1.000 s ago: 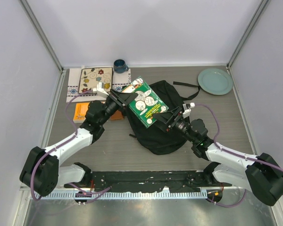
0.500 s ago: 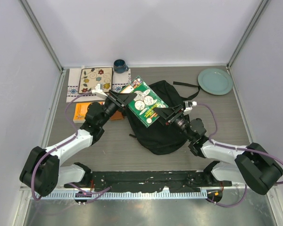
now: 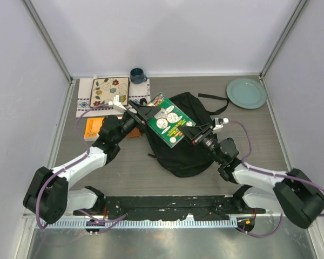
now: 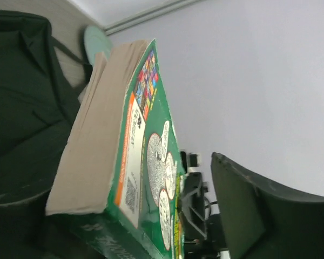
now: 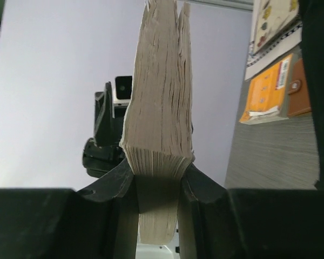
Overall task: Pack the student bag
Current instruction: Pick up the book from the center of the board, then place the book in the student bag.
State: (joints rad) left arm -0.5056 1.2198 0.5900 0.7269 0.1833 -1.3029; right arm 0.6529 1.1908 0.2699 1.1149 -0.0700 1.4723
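A thick green book (image 3: 167, 120) hangs tilted above the student bag (image 3: 186, 157), a big black backpack lying in the middle of the table. My right gripper (image 3: 192, 134) is shut on the book's lower right edge; in the right wrist view its jaws (image 5: 157, 178) pinch the page block (image 5: 159, 108). My left gripper (image 3: 142, 110) is at the book's upper left corner and stands open. In the left wrist view there is a clear gap between the green cover (image 4: 151, 162) and one finger (image 4: 248, 205). The bag's dark fabric (image 4: 21, 108) lies beneath.
A patterned mat (image 3: 105, 91) and a blue mug (image 3: 137, 75) sit at the back left. An orange notebook (image 3: 92, 128) and a brown wallet (image 5: 299, 89) lie left of the bag. A pale green plate (image 3: 246, 93) is at the back right.
My right gripper has moved in and closed on the book's lower edge. My left gripper has let go of the book and opened. The book has barely shifted.
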